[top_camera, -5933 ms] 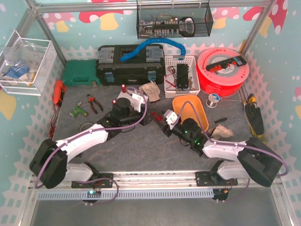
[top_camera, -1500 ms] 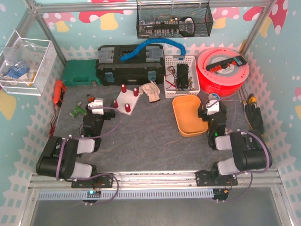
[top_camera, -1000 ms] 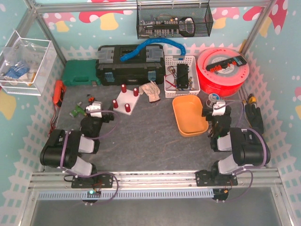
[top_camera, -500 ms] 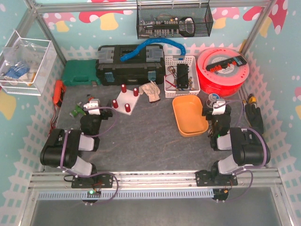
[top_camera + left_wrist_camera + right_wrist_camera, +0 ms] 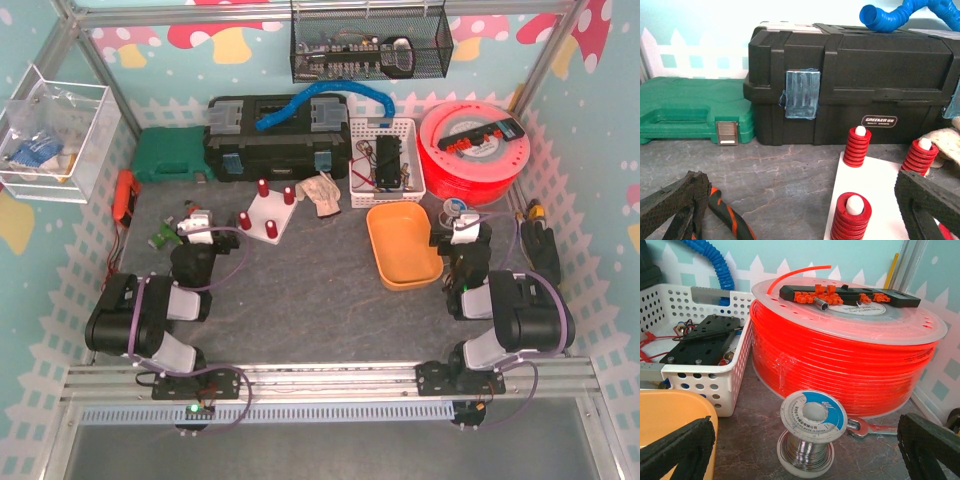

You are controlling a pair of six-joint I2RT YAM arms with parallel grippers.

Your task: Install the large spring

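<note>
Red coil springs [image 5: 856, 147] sit upright, each over a white peg [image 5: 860, 131], on a white base plate [image 5: 880, 182] (four seen from above), just before the black toolbox [image 5: 880, 75].

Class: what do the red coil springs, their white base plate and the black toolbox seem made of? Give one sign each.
Red coil springs: probably painted metal, glossy stacked coils. White base plate: likely matte plastic, flat and uniform. Black toolbox: moulded plastic, ribbed, dull sheen.
</note>
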